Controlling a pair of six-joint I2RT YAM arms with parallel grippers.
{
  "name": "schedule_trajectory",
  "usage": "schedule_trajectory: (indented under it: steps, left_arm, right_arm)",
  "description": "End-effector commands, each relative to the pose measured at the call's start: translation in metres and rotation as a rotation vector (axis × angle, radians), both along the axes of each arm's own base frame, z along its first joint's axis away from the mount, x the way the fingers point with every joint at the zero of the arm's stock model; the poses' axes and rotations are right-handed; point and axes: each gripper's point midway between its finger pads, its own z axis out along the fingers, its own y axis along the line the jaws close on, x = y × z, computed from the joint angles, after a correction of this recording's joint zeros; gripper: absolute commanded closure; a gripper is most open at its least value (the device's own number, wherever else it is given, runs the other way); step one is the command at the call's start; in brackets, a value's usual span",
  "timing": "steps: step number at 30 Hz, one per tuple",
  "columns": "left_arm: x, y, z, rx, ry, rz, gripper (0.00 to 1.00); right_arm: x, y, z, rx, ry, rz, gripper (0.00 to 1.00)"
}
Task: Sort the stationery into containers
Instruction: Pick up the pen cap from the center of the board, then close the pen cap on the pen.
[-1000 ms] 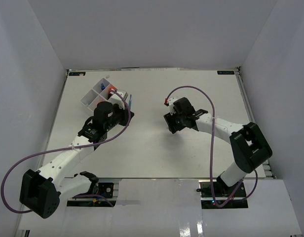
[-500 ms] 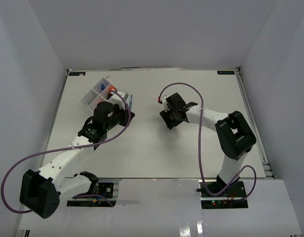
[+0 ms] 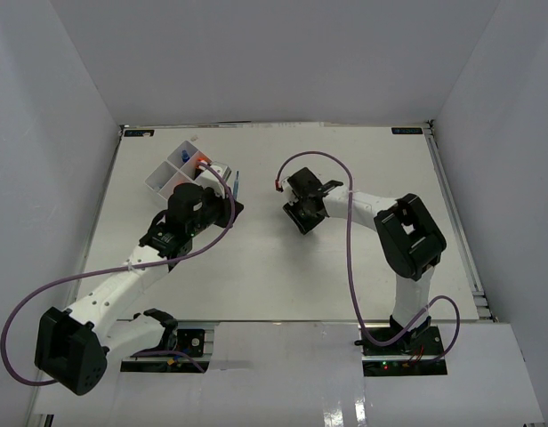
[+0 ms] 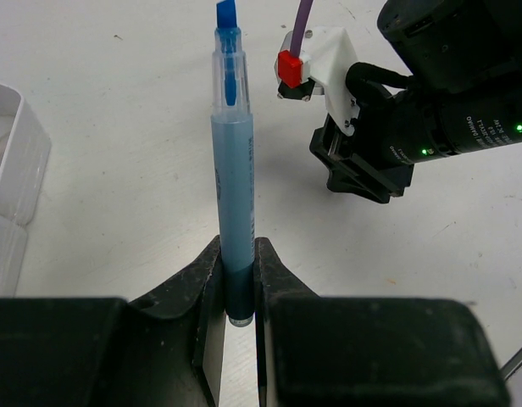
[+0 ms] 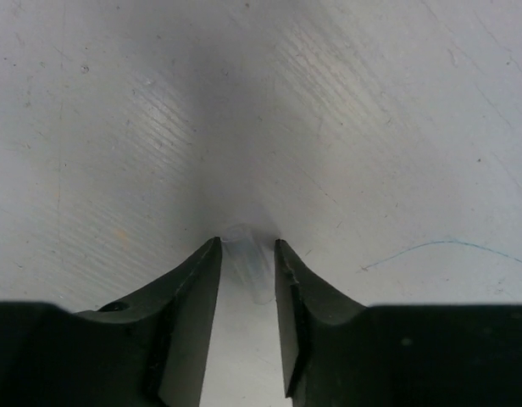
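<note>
My left gripper [image 4: 237, 263] is shut on the lower end of a thin blue pen [image 4: 234, 170] and holds it above the table, tip pointing away. In the top view this gripper [image 3: 228, 201] and the pen [image 3: 236, 182] sit just right of the white divided tray [image 3: 164, 175]. My right gripper [image 5: 247, 246] is down at the table with its jaws narrowly apart around a small clear tube-like cap [image 5: 251, 270]; a gap shows on its right side. In the top view the right gripper [image 3: 298, 216] is mid-table, and it shows in the left wrist view [image 4: 356, 174].
The tray holds a blue item [image 3: 183, 158] and an orange item [image 3: 203, 163]; its corner shows in the left wrist view [image 4: 15, 161]. The right arm's purple cable [image 3: 323, 156] loops above the table. A thin blue scribble [image 5: 430, 248] marks the table.
The right gripper has moved left across the table, closer to the left gripper, and its arm has folded in. The left gripper and pen have stayed put.
</note>
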Motion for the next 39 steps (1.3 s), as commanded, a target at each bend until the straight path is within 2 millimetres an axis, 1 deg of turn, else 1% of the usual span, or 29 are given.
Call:
schedule_trajectory:
  steps: [1,2,3,4,7,8,9,10,11,13,14,16,17,18,19,20,21,22,23,24,25,26,27,28,30,31,36,39]
  left_arm:
    - [-0.004,0.000,0.014,-0.026,-0.034,-0.011,1.00]
    - [-0.003,0.001,0.014,-0.024,-0.036,-0.010,1.00]
    - [-0.004,0.001,0.014,-0.023,-0.035,-0.012,1.00]
    - [-0.004,0.001,0.014,-0.024,-0.038,-0.012,1.00]
    - [-0.004,0.000,0.014,-0.023,-0.039,-0.016,1.00]
    - [-0.005,0.000,0.015,-0.024,-0.042,-0.019,1.00]
    - [-0.005,-0.001,0.016,-0.027,-0.047,-0.025,1.00]
    - [-0.007,-0.003,0.018,-0.032,-0.054,-0.044,1.00]
    - [-0.009,-0.004,0.021,-0.038,-0.068,-0.056,1.00]
    - [-0.015,-0.009,0.025,-0.047,-0.091,-0.105,1.00]
    - [-0.018,-0.011,0.030,-0.056,-0.114,-0.124,1.00]
    - [-0.023,-0.013,0.032,-0.060,-0.131,-0.159,1.00]
    - [-0.026,-0.018,0.041,-0.074,-0.171,-0.197,1.00]
    - [-0.030,-0.019,0.043,-0.080,-0.186,-0.217,1.00]
    - [-0.033,-0.020,0.045,-0.083,-0.198,-0.235,1.00]
    - [-0.037,-0.024,0.048,-0.089,-0.214,-0.269,1.00]
    - [-0.041,-0.025,0.050,-0.096,-0.224,-0.291,1.00]
    - [-0.044,-0.027,0.050,-0.100,-0.228,-0.309,1.00]
    - [-0.050,-0.031,0.055,-0.114,-0.243,-0.348,1.00]
    - [-0.053,-0.033,0.056,-0.120,-0.252,-0.367,1.00]
    - [-0.056,-0.034,0.056,-0.125,-0.259,-0.386,1.00]
    - [-0.060,-0.037,0.059,-0.137,-0.267,-0.414,1.00]
    - [-0.063,-0.038,0.059,-0.143,-0.271,-0.429,1.00]
    - [-0.065,-0.040,0.059,-0.146,-0.270,-0.444,1.00]
    - [-0.069,-0.043,0.059,-0.156,-0.268,-0.478,1.00]
    - [-0.070,-0.044,0.058,-0.157,-0.264,-0.487,1.00]
    - [-0.071,-0.047,0.056,-0.161,-0.256,-0.503,1.00]
    - [-0.072,-0.047,0.057,-0.165,-0.262,-0.508,1.00]
  right_arm:
    - [-0.001,-0.003,0.000,-0.034,0.012,0.015,0.64]
    - [-0.002,-0.002,0.000,-0.034,0.014,0.019,0.65]
    - [-0.002,-0.002,0.000,-0.036,0.014,0.018,0.70]
    - [-0.003,-0.002,0.000,-0.038,0.017,0.020,0.79]
    - [-0.004,-0.001,0.004,-0.029,0.013,0.017,0.87]
    - [-0.004,0.001,0.007,-0.015,0.013,0.020,0.87]
    - [-0.003,0.003,0.015,0.005,-0.001,0.018,0.88]
    - [-0.003,0.008,0.023,0.031,-0.009,0.016,0.91]
    - [-0.002,0.015,0.041,0.088,-0.034,0.024,0.92]
    - [0.000,0.026,0.068,0.166,-0.082,0.025,0.92]
    - [0.000,0.041,0.102,0.287,-0.130,0.040,0.92]
    - [0.001,0.054,0.143,0.415,-0.200,0.051,0.92]
    - [-0.008,0.061,0.177,0.523,-0.234,0.065,0.92]
    - [-0.004,0.069,0.205,0.611,-0.298,0.074,0.92]
    - [-0.006,0.072,0.224,0.667,-0.332,0.080,0.92]
    - [-0.016,0.072,0.250,0.749,-0.359,0.088,0.92]
    - [-0.015,0.077,0.276,0.829,-0.422,0.103,0.92]
    - [-0.021,0.079,0.290,0.882,-0.437,0.126,0.92]
    - [-0.028,0.078,0.315,0.950,-0.484,0.145,0.92]
    - [-0.031,0.080,0.332,1.028,-0.517,0.155,0.92]
    - [-0.037,0.082,0.341,1.077,-0.525,0.179,0.92]
    - [-0.044,0.081,0.354,1.124,-0.549,0.195,0.92]
    - [-0.047,0.082,0.355,1.161,-0.539,0.192,0.92]
    - [-0.052,0.083,0.372,1.219,-0.588,0.221,0.92]
    - [-0.057,0.084,0.383,1.273,-0.607,0.240,0.92]
    - [-0.062,0.086,0.391,1.314,-0.618,0.261,0.92]
    - [-0.075,0.097,0.402,1.401,-0.626,0.314,0.92]
    - [-0.079,0.103,0.400,1.421,-0.620,0.330,0.92]
